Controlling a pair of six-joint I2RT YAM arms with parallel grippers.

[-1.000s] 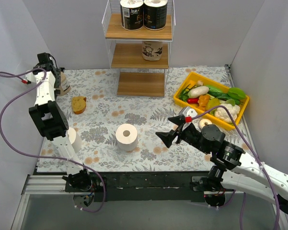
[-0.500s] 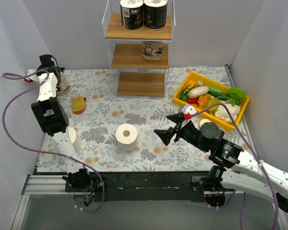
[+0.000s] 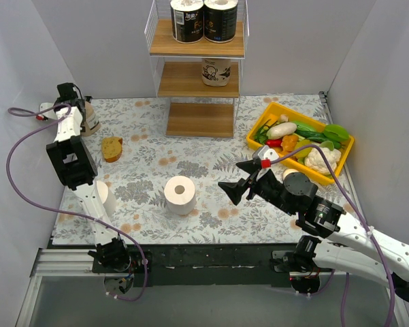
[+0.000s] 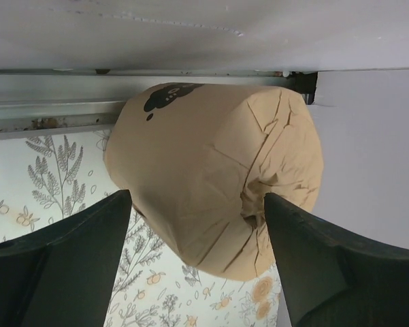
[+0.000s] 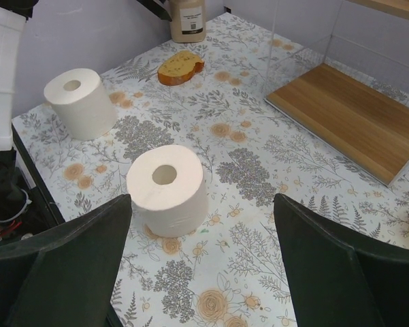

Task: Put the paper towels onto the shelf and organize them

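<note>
Left tool [image 4: 197,197]: jaws spread, one on each side of the tan-wrapped roll [image 4: 211,177], at the upper left of the overhead view, close to the wall [image 3: 27,82]. Whether the pads touch the wrap cannot be told.

Right tool [image 5: 203,201]: jaws spread, holding nothing, hanging above the desk [image 3: 143,136] at lower centre, pointed toward the nearer white roll [image 5: 167,191].

Paper towels, location: two black-wrapped rolls [image 3: 187,24] on the top board of the shelf [image 3: 201,119]; one labelled tan roll [image 3: 216,71] on the middle board; the bottom board shows only wood. On the desk: tan-wrapped roll at upper left, nearer white roll upright at centre, second white roll [image 5: 80,102] at the left edge.

Handling, judged: light, soft, easily dented. The crinkled tan wrap is probably slick; bare white paper should grip well but may crush or unwind. Best hold: across the round side at mid-height, with a gentle squeeze.

Not determinable: the second white roll is half hidden behind the left arm [image 3: 71,160] in the overhead view. Label print is too small to read. The far side of the tan-wrapped roll is out of sight. The tops of the black-wrapped rolls are cut off by the upper frame edge.
</note>
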